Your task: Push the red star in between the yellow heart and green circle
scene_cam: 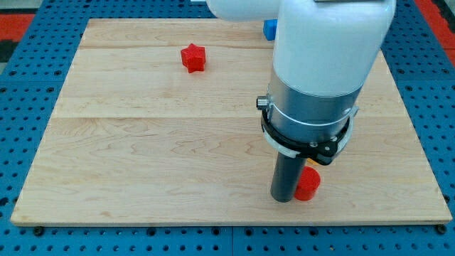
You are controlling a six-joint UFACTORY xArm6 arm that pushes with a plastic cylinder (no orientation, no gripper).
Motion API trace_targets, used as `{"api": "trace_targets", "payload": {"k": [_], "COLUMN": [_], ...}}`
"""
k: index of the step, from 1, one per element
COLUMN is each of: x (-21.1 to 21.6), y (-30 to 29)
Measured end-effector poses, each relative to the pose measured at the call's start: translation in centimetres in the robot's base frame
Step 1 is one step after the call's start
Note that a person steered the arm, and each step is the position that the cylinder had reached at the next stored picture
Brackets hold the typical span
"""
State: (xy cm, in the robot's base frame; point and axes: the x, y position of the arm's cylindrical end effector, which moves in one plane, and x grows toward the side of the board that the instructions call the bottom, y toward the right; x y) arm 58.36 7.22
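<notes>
Red star (193,57) sat upper left of frame, well apart from my tip (282,200) at lower centre-right, up-left of it. No claw: bare rod, holding nothing, touching a red block (308,184). Yellow heart mostly hidden, green circle unseen.

Single view only, so no overlap with any other to report. Set in front of the table (142,142) and above it, looking down at a slant toward the view's top. Near enough that the wooden top nearly fills the width, with all four edges in frame and a strip of blue pegboard (28,57) around it. Far edge narrower than near edge, as from a raised, tilted vantage. Arm's white and grey body (320,64) close to the lens, large, cut off by the view's top and hiding part of the far right of the table.
</notes>
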Motion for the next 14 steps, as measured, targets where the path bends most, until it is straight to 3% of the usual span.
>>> {"api": "trace_targets", "payload": {"k": [2, 3, 6, 8, 9, 11, 12, 14], "x": [0.0, -0.1, -14.8, -25.7, -26.4, -31.8, -30.7, -23.2], "y": [2.7, -2.0, -14.7, -19.4, -16.2, -19.2, -15.2, -9.5]}}
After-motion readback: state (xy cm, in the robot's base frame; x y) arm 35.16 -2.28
